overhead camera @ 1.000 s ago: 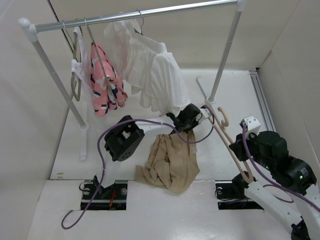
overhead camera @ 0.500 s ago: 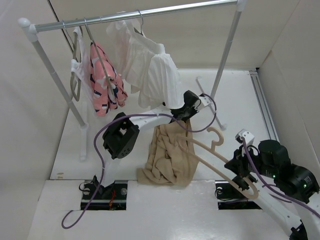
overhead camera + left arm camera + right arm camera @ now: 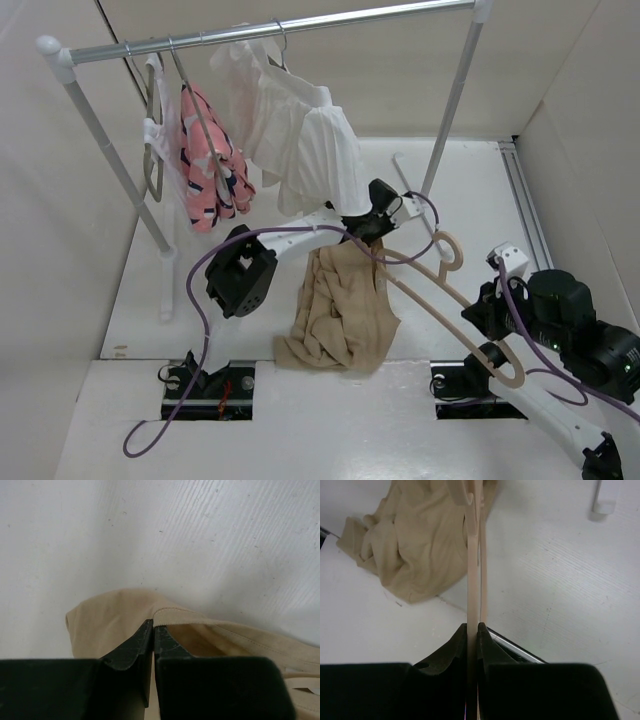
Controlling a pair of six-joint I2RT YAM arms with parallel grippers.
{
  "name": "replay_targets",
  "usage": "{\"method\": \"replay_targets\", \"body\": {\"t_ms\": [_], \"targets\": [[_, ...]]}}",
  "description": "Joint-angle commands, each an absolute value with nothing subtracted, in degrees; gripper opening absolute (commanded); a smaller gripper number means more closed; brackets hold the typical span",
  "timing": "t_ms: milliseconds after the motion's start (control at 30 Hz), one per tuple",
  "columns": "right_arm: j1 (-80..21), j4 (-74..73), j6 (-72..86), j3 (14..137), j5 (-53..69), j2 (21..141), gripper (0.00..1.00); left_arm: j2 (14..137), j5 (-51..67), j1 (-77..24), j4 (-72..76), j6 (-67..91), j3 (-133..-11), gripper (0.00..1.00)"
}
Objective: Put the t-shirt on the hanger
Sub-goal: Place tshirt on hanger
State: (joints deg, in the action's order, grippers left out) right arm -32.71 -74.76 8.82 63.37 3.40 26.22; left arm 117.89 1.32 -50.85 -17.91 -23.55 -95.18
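The tan t-shirt [image 3: 340, 312] hangs crumpled from my left gripper [image 3: 372, 243], its lower part heaped on the white table. In the left wrist view my left gripper [image 3: 152, 623] is shut on the shirt's ribbed neck edge [image 3: 200, 617]. My right gripper [image 3: 488, 318] is shut on the pale peach hanger [image 3: 425, 290], which slants from the shirt's top down to the right, with its hook [image 3: 450, 246] pointing up. In the right wrist view the hanger [image 3: 473, 575] runs edge-on out of my right gripper [image 3: 473, 626] towards the t-shirt [image 3: 412, 545].
A clothes rack [image 3: 270, 28] stands at the back with a white pleated garment [image 3: 305, 140] and a pink patterned garment [image 3: 210, 165] hanging on it. Its right post [image 3: 448, 120] and foot [image 3: 405, 180] stand just behind my left gripper. Walls close in on both sides.
My right gripper swung the hanger from standing at the right over towards the shirt; its far end now reaches the shirt's top. My left gripper moved slightly back, still holding the shirt.
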Motion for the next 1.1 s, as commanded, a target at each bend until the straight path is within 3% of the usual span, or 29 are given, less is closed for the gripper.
{"method": "replay_targets", "body": {"t_ms": [0, 267, 600, 767, 1067], "targets": [[-33.1, -72.1, 9.6, 67.1, -1.4, 26.5, 0.00, 113.7, 3.0, -50.7, -19.2, -25.5, -95.0, 0.00], [-33.1, -62.6, 13.3, 56.2, 3.5, 24.5, 0.00, 116.8, 5.3, -51.2, -21.8, -21.5, -102.3, 0.00], [-33.1, -54.9, 14.5, 51.7, 1.6, 23.0, 0.00, 112.9, 12.2, -51.2, -26.1, -16.0, -100.4, 0.00], [-33.1, -50.5, 16.5, 49.0, 3.1, 21.9, 0.00, 112.9, 14.2, -51.2, -29.5, -13.7, -108.5, 0.00], [-33.1, -40.5, 19.8, 49.1, -7.8, 17.5, 0.00, 106.4, 16.6, -51.2, -31.4, -11.3, -112.2, 0.00]]}}
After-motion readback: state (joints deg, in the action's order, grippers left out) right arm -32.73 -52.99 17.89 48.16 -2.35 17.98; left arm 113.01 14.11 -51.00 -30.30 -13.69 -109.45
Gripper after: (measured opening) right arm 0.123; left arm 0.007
